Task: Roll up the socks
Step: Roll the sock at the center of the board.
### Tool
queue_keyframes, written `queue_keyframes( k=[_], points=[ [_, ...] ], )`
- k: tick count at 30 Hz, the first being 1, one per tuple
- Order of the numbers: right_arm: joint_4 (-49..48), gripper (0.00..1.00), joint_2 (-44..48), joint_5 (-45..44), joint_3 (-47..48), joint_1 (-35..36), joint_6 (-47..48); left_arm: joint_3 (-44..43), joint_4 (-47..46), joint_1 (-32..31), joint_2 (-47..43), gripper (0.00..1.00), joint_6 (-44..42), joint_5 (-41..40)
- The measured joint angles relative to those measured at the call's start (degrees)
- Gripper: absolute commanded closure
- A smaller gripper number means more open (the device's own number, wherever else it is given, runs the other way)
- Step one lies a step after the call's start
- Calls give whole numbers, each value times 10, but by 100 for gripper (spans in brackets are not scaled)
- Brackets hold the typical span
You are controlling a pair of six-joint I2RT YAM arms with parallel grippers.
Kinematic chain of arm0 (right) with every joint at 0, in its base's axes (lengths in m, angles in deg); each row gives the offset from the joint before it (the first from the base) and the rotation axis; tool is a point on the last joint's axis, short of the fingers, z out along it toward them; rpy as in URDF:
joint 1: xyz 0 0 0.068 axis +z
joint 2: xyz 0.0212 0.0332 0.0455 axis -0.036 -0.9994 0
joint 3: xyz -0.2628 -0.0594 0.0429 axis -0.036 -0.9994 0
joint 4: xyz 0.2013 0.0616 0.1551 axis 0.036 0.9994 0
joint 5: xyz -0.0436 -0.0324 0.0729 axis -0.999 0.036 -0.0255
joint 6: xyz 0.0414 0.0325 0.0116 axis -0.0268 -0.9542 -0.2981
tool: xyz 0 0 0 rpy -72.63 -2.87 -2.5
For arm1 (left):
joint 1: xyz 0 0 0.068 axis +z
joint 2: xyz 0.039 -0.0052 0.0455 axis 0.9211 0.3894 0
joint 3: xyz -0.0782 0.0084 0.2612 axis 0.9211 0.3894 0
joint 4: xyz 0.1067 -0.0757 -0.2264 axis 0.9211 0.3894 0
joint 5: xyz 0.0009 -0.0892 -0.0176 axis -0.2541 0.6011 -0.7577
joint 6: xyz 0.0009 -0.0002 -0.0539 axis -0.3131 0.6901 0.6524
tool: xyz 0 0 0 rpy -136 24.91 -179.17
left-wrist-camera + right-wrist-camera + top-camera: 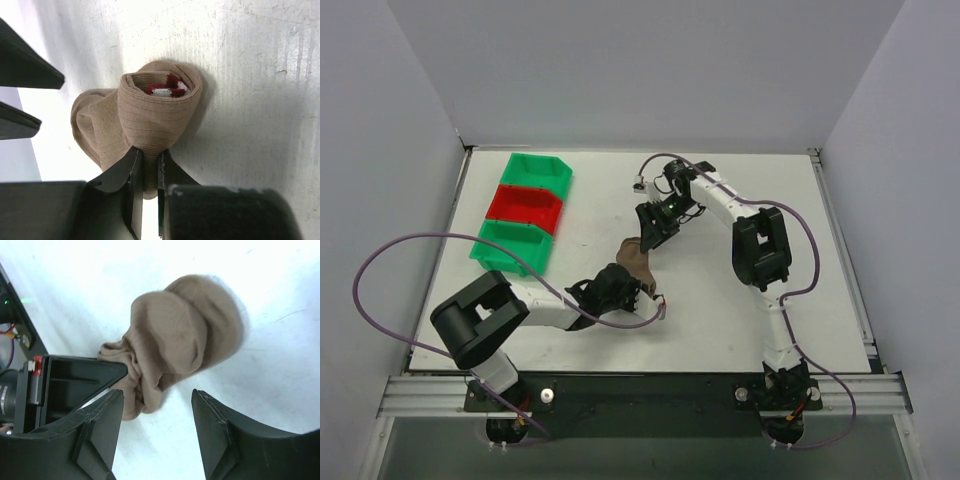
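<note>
The socks [633, 258] lie as a tan rolled bundle in the middle of the table. In the left wrist view the socks [160, 115] form a loop, and a bit of maroon and white cuff shows inside it. My left gripper [147, 162] is shut on a fold of tan fabric at the bundle's near end. In the right wrist view the socks [185, 335] rest on the table just beyond my right gripper [157, 395]. That gripper stands open with a bit of the tan fabric showing between its fingers. In the top view the left gripper [620, 285] is at the bundle's near side and the right gripper [650, 235] at its far side.
Three small bins stand in a row at the back left: a green bin [535, 172], a red bin [525, 205] and another green bin [510, 243]. The left arm's purple cable [650, 315] loops wide out to the left. Grey walls enclose the table.
</note>
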Motion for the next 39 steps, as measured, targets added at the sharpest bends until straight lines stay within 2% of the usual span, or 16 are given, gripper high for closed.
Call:
queue_keyframes(
  k=[8, 10, 15, 18, 19, 21, 22, 24, 25, 34, 39],
  points=[
    [-13, 38, -68, -38, 62, 7, -42, 3, -6, 0, 0, 100, 5, -1],
    [-8, 36, -75, -23, 69, 8, -55, 3, -6, 0, 0, 100, 6, -2],
    [-8, 38, -75, -30, 73, 12, -62, 3, -6, 0, 0, 100, 8, -1],
    [-8, 50, -75, -34, 73, 13, -64, 3, -6, 0, 0, 100, 9, -1],
    [-8, 60, -76, -38, 73, 13, -64, 2, -6, 0, 0, 100, 9, -1],
    [-9, 73, -80, -44, 73, 16, -66, 2, -4, 0, 0, 100, 10, 0],
    [-9, 84, -84, -47, 73, 17, -66, 2, -4, 0, -1, 100, 10, 0],
    [-8, 92, -90, -45, 73, 20, -67, 2, -4, 0, -1, 100, 10, 0],
    [-8, 100, -92, -46, 73, 22, -69, 2, -4, 0, -1, 100, 10, 0],
    [-19, 100, -87, -66, 64, 21, -96, 9, 0, 3, -15, 100, 14, 1],
    [-62, 100, -46, -130, 16, 7, -129, 30, 9, 4, -56, 100, 25, 1]
  ],
)
